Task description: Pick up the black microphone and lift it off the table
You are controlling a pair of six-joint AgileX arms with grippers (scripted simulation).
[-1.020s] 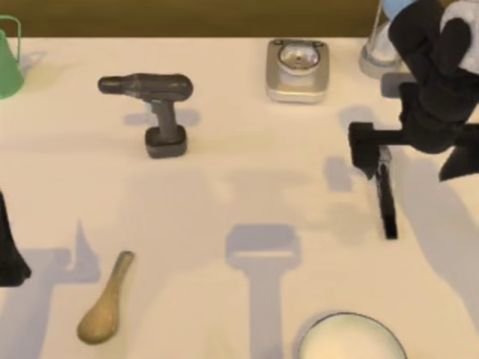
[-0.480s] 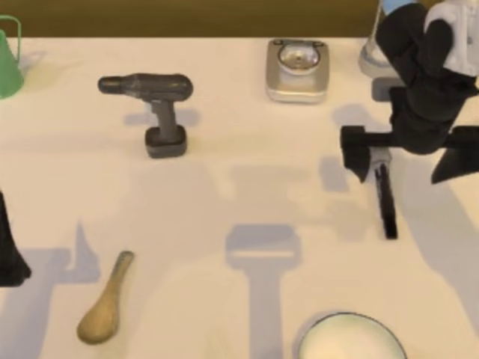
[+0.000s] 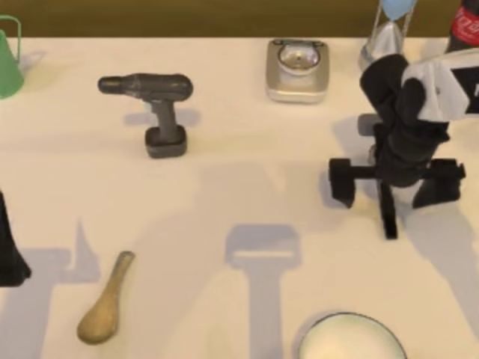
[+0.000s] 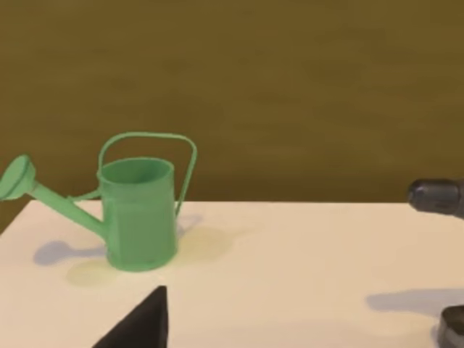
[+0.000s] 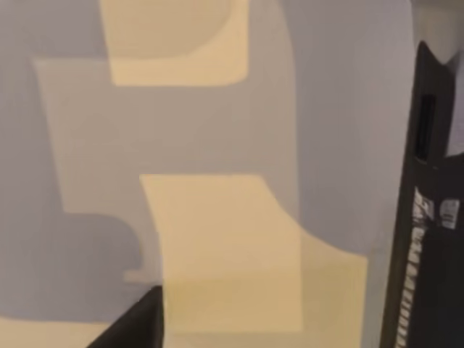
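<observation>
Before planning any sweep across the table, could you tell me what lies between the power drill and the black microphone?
In the top view, only bare table and shadows lie between the power drill and the black microphone.

Drill (image 3: 153,105), spoon (image 3: 105,301), watering can (image 4: 123,210)

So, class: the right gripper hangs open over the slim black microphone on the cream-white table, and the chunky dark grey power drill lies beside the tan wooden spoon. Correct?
One slip. In the top view the chunky dark grey power drill lies far from the tan wooden spoon, well apart. The rest holds: the right gripper hangs open over the slim black microphone on the cream-white table.
</observation>
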